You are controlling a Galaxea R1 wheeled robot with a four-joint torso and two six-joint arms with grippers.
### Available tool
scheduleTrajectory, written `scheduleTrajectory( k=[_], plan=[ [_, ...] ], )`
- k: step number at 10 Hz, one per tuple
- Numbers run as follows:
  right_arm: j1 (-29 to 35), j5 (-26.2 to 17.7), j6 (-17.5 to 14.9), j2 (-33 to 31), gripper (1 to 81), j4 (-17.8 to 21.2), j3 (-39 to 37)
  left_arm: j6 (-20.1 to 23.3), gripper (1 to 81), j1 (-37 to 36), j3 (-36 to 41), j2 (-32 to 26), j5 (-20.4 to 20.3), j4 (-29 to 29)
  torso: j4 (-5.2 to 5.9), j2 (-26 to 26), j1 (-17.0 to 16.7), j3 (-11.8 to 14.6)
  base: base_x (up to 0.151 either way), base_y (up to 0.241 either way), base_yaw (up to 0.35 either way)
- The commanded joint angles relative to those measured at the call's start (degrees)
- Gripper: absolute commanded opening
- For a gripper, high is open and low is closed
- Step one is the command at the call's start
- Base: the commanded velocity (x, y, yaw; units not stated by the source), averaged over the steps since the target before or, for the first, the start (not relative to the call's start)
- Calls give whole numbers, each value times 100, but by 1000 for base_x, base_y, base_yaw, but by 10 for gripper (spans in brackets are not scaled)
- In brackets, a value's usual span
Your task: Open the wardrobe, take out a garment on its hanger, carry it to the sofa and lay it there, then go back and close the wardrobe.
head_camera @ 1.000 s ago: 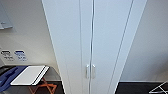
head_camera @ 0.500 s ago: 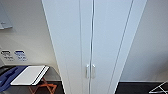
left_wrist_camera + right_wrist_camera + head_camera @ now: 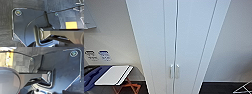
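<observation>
The wardrobe (image 3: 176,37) stands straight ahead in the head view, tall and white. Both of its doors are shut, with a thin dark seam between them. Its two small vertical white handles (image 3: 174,71) sit side by side low on the doors. The garment and the hanger are hidden behind the shut doors. A dark blue shape (image 3: 91,77) lies at the left edge; I cannot tell whether it is part of the sofa. In both wrist views the robot's dark plates hang over dark grey carpet.
A white folding table (image 3: 115,75) on orange crossed legs stands left of the wardrobe, against a pale wall. A white wire frame (image 3: 242,88) lies on the dark floor at the right. A yellow-orange patch (image 3: 71,25) marks the carpet.
</observation>
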Motion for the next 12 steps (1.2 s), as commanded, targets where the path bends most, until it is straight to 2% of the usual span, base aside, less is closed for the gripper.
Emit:
scheduleTrajectory(
  k=[1, 6, 10, 12],
  plan=[
    [737, -364, 35, -960, 811, -46, 1363, 7, 811, -563, 1347, -1043, 303, 49, 0, 0, -2, 0, 0, 0, 0],
    [1589, -294, 53, -1953, 811, -19, 2830, 7, 811, -1538, 2719, -2152, 347, 58, 0, 2, 0, -2, 0, 0, 0],
    [2740, -382, 71, -2648, 811, -2, 4043, -2, 811, -2382, 3405, -2670, 347, 58, 0, 2, 2, -5, 0, 0, 0],
    [3364, -522, 80, -2736, 811, 77, 4229, -2, 811, -2882, 3660, -2811, 365, 58, 0, 4, 2, -7, 0, 0, 0]
  ],
)
